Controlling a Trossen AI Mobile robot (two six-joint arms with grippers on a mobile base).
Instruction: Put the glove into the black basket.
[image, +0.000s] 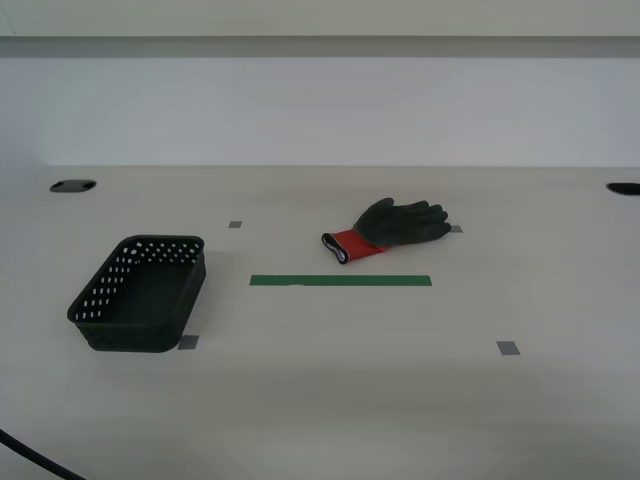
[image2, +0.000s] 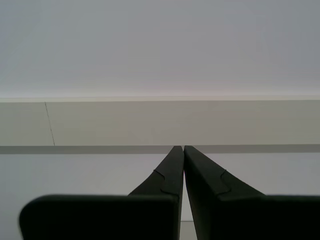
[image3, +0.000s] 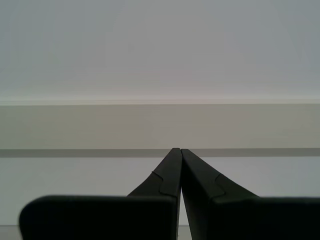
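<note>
Dark glove (image: 396, 227), red cuff, lies flat; my first gripper (image3: 177, 150) and my second gripper (image2: 180, 148) closed, empty.

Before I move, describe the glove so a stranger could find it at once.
Start at the pale table and find the green tape strip near its middle. Just beyond the strip, toward the exterior view's right, lies the glove. It is the only soft thing there: dark grey fingers with a red cuff.

my first gripper (image3: 179, 150) — tips together, facing wall (image3: 160, 50)
</note>
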